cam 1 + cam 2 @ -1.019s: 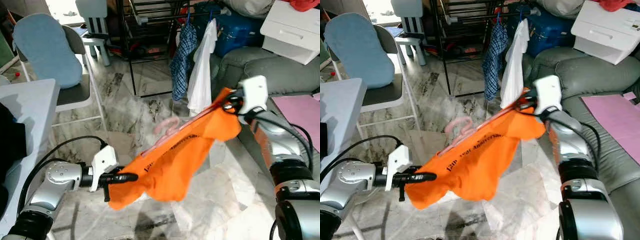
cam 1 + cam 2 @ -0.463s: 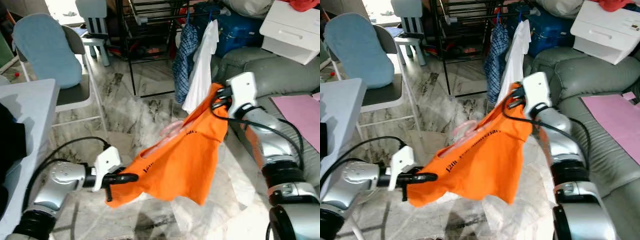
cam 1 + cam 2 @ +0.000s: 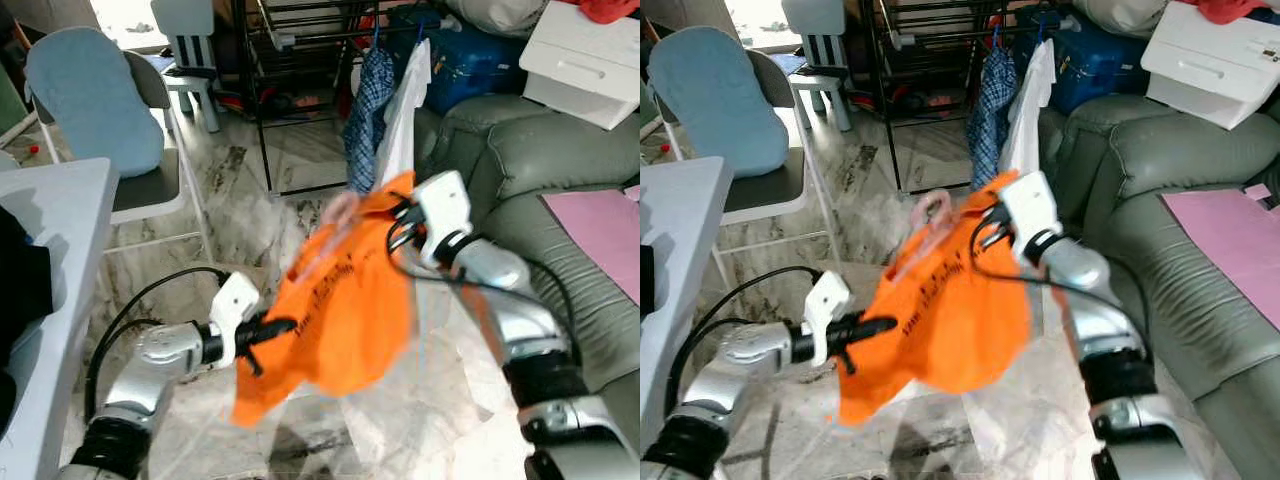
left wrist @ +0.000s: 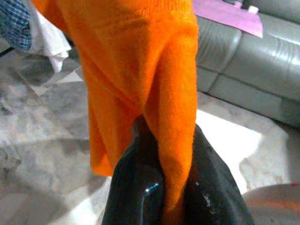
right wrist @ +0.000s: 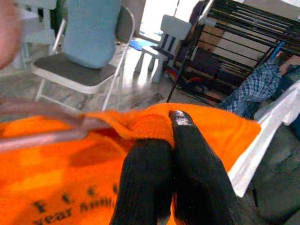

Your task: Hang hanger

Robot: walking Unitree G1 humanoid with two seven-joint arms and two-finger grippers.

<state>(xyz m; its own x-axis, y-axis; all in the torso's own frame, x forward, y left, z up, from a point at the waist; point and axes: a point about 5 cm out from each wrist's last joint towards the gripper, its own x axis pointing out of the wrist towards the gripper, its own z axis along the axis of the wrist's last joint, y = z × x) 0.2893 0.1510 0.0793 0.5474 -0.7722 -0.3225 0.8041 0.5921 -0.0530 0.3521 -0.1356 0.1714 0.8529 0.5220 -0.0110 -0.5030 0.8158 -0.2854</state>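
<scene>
The right gripper [image 3: 992,222] is clamped on the upper shoulder of the orange T-shirt [image 3: 345,300], and the left gripper [image 3: 268,330] is pinched on its other shoulder. The shirt sits on a pink hanger [image 3: 931,214], held in the air in front of the black drying rack [image 3: 300,40]. To hang it well, I think the hook should stay upright and free of cloth while it is raised to the rail. The right arm reaches up and across; the left arm is low and bent.

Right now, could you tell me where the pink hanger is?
The pink hanger sits inside the orange shirt, held up mid-scene between both tools, its hook poking above the collar in front of the drying rack.
</scene>
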